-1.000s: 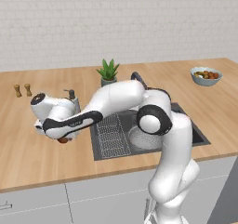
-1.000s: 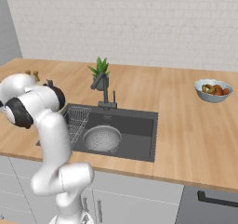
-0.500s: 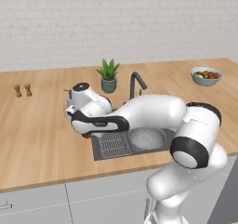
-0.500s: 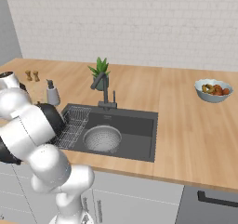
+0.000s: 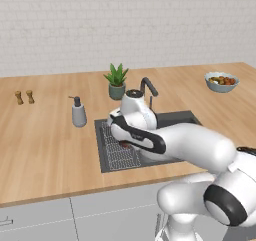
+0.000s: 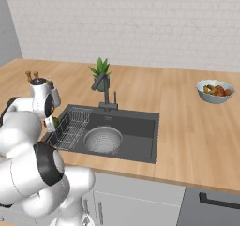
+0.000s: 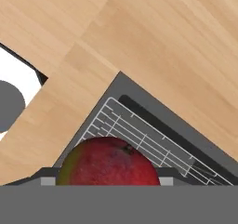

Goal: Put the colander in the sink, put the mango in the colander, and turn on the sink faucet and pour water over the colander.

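Okay — colander sits in sink; my gripper clamps the mango over the rack's 6 o'clock side — drop and faucet remain.

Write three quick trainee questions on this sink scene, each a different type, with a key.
1. True or false: the colander already sits in the sink.
2. What does the gripper hold? A) soap dispenser B) mango C) fruit bowl
3. Fill in: the held fruit hangs over the wire ____, not yet over the colander.

Key: 1 true; 2 B; 3 rack.
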Robot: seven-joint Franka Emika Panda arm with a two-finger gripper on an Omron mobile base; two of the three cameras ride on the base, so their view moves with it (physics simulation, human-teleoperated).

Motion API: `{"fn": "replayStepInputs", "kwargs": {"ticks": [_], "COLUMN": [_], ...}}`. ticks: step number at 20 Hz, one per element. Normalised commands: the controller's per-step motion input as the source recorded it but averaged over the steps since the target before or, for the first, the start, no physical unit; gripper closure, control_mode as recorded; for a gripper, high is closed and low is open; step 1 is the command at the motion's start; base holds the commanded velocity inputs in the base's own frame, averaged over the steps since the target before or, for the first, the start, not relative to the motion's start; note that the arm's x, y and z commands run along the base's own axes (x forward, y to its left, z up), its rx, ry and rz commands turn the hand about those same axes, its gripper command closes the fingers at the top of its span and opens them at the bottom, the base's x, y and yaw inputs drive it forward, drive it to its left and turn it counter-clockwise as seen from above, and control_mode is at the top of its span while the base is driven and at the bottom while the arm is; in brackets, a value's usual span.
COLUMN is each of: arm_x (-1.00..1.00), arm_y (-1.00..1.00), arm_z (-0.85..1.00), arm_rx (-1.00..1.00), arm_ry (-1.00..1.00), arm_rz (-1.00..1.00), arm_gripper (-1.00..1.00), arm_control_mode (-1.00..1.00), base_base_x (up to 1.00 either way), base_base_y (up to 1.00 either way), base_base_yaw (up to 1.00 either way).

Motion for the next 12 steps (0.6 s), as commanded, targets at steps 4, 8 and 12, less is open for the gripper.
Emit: {"fn": "replayStepInputs", "kwargs": {"ticks": [4,8,12], "arm_x": [0.0,0.0,0.05], "arm_y": [-1.0,-1.0,-1.0], "arm_z": [0.0,0.0,0.0], "arm_rx": [0.01,0.04,0.12], "arm_ry": [0.0,0.04,0.05], "arm_rz": [-0.15,-0.13,-0.09], "arm_gripper": [1.0,1.0,1.0], "arm_control_mode": [-1.0,-1.0,-1.0], "base_base_x": [0.0,0.0,0.0], "base_base_y": [0.0,0.0,0.0], "base_base_yaw": [0.0,0.0,0.0]}}
